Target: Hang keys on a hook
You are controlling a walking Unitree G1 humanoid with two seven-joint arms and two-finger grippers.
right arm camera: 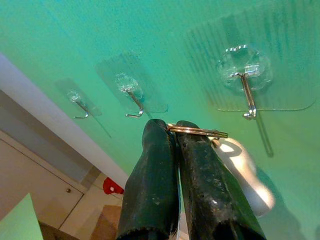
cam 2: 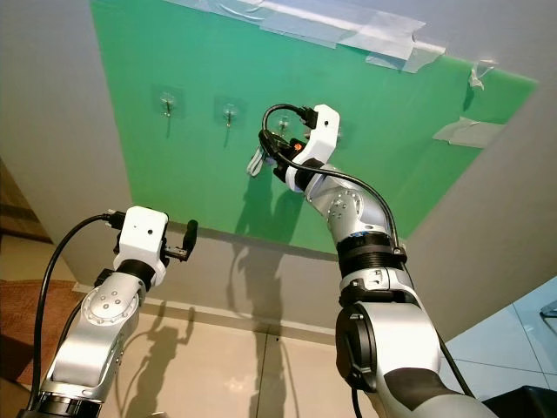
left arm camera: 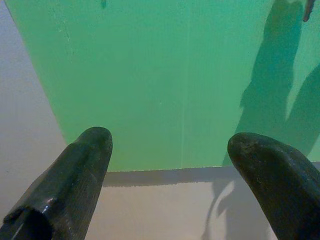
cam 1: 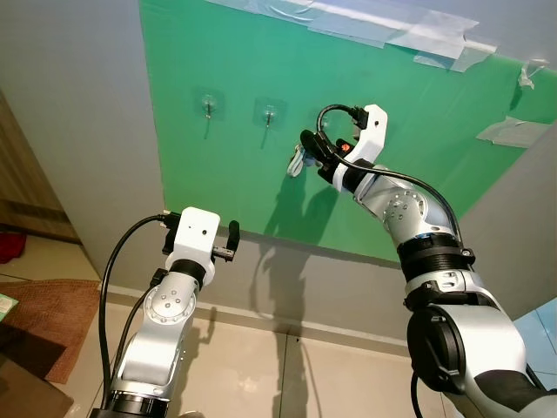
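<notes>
Reaching up to the green panel [cam 1: 383, 165] on the wall, the right gripper [right arm camera: 173, 131] has its jaws pinched together on the key ring [right arm camera: 197, 131], which sits just below the nearest clear adhesive hook [right arm camera: 246, 95] without touching it. Two more hooks [right arm camera: 132, 100] line up alongside. Lower down, the left gripper [left arm camera: 170, 145] faces the panel, jaws wide apart.

Bright, sharp frames; arm shadows fall on the green sheet [cam 1: 261, 52].
</notes>
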